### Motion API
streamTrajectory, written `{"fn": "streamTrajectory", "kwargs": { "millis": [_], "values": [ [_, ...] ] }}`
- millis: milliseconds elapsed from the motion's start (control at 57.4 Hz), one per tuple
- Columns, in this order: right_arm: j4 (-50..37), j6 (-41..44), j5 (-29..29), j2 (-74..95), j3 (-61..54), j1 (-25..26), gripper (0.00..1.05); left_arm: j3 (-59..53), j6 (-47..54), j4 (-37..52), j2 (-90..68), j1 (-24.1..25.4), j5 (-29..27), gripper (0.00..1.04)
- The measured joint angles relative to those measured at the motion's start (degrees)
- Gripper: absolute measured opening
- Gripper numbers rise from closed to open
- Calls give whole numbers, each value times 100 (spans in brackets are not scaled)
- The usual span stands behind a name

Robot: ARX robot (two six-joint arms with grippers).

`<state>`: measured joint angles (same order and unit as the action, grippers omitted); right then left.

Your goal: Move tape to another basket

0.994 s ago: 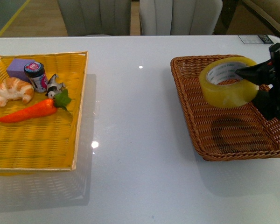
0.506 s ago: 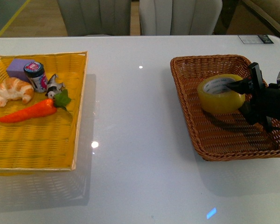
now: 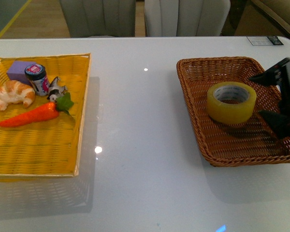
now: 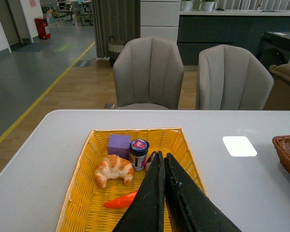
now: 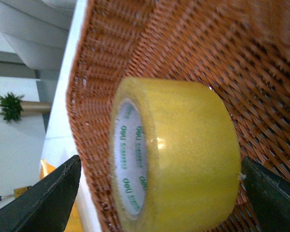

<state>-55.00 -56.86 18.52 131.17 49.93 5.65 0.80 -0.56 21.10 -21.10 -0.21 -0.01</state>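
Observation:
The tape (image 3: 231,101), a yellowish roll with a white core and green print, lies flat on the floor of the dark brown wicker basket (image 3: 195,114) at the right. My right gripper (image 3: 273,99) is open just to the right of it, one finger on each side, touching nothing. In the right wrist view the tape (image 5: 179,154) sits between the spread fingers (image 5: 53,198) on the basket (image 5: 208,48) weave. My left gripper (image 4: 160,155) is shut and empty, held up in front of the yellow tray; it is out of the front view.
The flat yellow tray (image 3: 43,150) at the left holds a croissant (image 3: 13,94), a carrot (image 3: 33,114), a small jar (image 3: 37,79) and a purple block (image 3: 19,71). Two grey chairs (image 3: 186,17) stand behind the white table (image 3: 135,135). A card (image 3: 265,40) lies at the back right corner.
The right gripper lowered the tape from above the basket onto its floor, then opened and let it go. The left arm moved a little, its gripper still shut.

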Motion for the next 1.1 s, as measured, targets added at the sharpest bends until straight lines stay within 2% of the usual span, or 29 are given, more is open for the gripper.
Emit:
{"fn": "streamTrajectory", "kwargs": {
  "millis": [244,453,506,540,628,662,732,784,854,924,959,1011,1098],
  "values": [
    [-129,330,55,-1814,-1161,306,96,0,0,-525,533,0,0,2],
    [549,1615,-275,-4218,-2511,409,94,0,0,-866,874,0,0,2],
    [-348,2656,-743,-4758,-3099,409,84,0,0,-953,962,0,0,2],
    [-695,3392,-822,-5158,-3491,426,77,0,0,-1005,1023,0,0,2],
    [-334,4505,-809,-6212,-4194,459,63,0,0,-1161,1158,0,0,2],
    [33,4903,-824,-6773,-4498,448,56,0,2,-1598,1453,0,2,2],
    [459,5235,-949,-7517,-4765,382,44,0,2,-2055,1910,0,2,2],
    [706,5414,-1045,-7967,-4809,302,33,2,2,-2074,2009,0,4,2],
    [1143,5543,-1172,-8546,-4854,133,14,0,2,-2111,2015,7,0,2],
    [1427,5582,-1261,-8861,-4857,52,1,0,2,-2111,2020,7,2,2],
    [1541,5611,-1316,-8999,-4859,15,2,0,2,-2111,2020,7,0,2],
    [1790,5633,-1749,-9287,-4861,-286,2,0,2,-2111,2020,7,2,2],
    [2149,5650,-1801,-9689,-4863,-520,2,0,2,-2111,2022,7,2,2]
  ]
}}
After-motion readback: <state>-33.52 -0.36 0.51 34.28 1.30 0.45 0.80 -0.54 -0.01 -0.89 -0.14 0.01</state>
